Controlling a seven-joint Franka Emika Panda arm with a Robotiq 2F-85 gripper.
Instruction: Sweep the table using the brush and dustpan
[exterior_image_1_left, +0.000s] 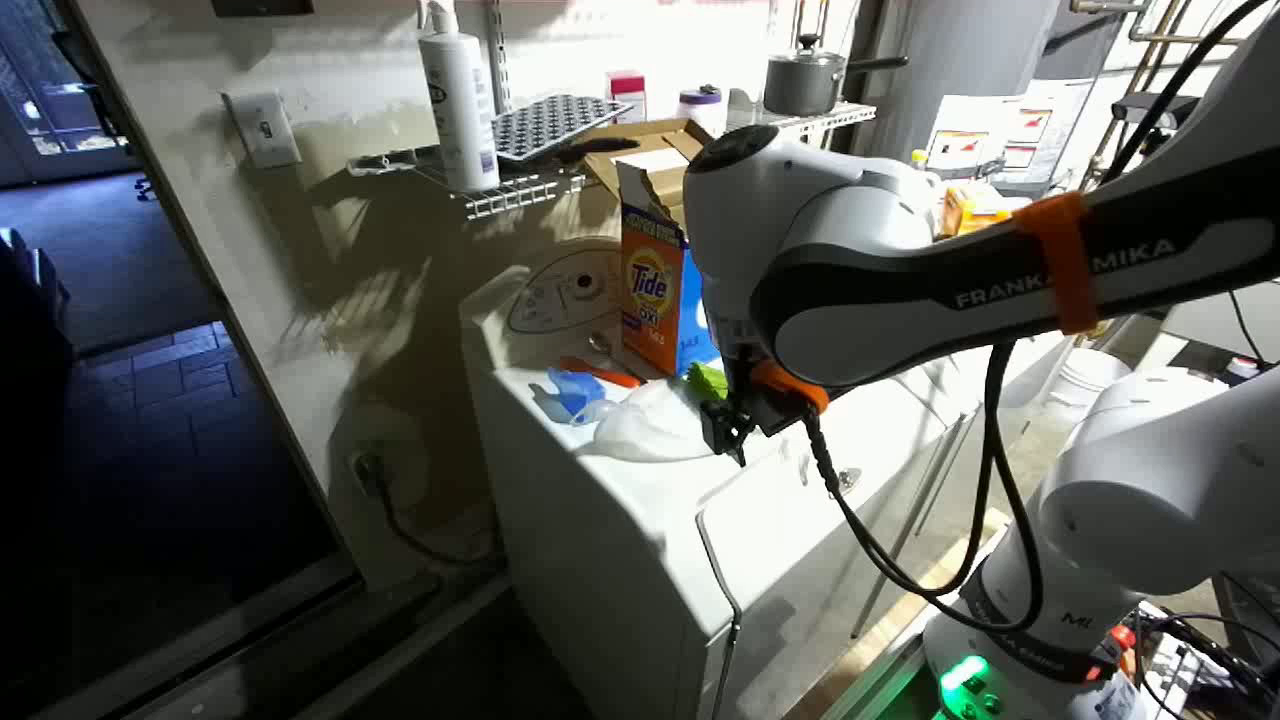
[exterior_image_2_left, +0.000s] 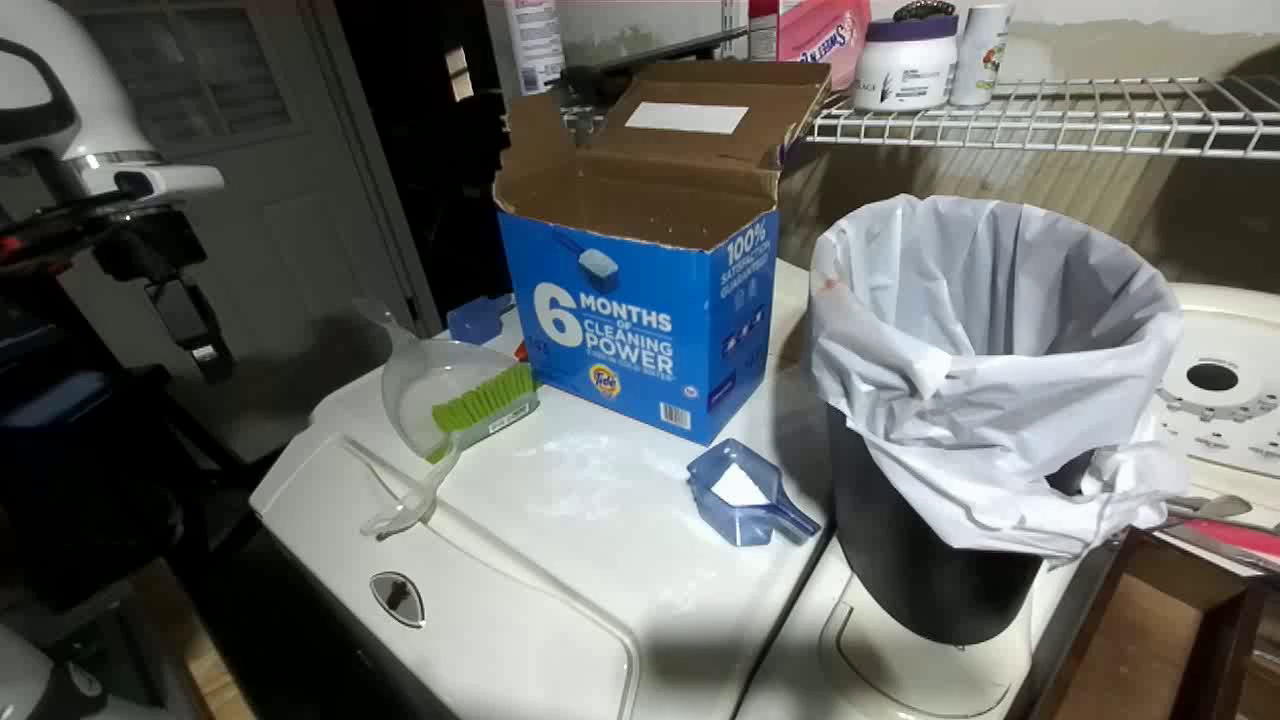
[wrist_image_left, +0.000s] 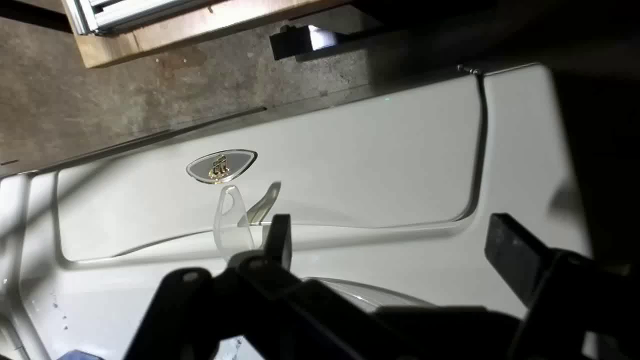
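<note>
The white table top (exterior_image_2_left: 590, 570) shows in all views and carries a thin patch of white powder (exterior_image_2_left: 590, 475). The clear dustpan (exterior_image_2_left: 408, 395) lies near one end, also in an exterior view (exterior_image_1_left: 650, 425). The brush (exterior_image_2_left: 490, 405) has green bristles and rests against the dustpan's open side, its clear handle toward the front edge. In the wrist view the brush handle (wrist_image_left: 229, 220) shows left of the fingers, and part of the dustpan rim (wrist_image_left: 360, 290) lies below them. My gripper (wrist_image_left: 392, 235) is open and empty, above the dustpan end; it shows in both exterior views (exterior_image_1_left: 733, 440) (exterior_image_2_left: 200, 335).
An open orange-and-blue cardboard box (exterior_image_2_left: 620, 330) stands behind the brush. A blue scoop (exterior_image_2_left: 735, 500) with white powder lies right of it. A black bin with a white bag (exterior_image_2_left: 980, 400) stands further right. A blue item (exterior_image_1_left: 575, 390) lies near the dustpan. A wire shelf (exterior_image_2_left: 1050, 125) runs behind.
</note>
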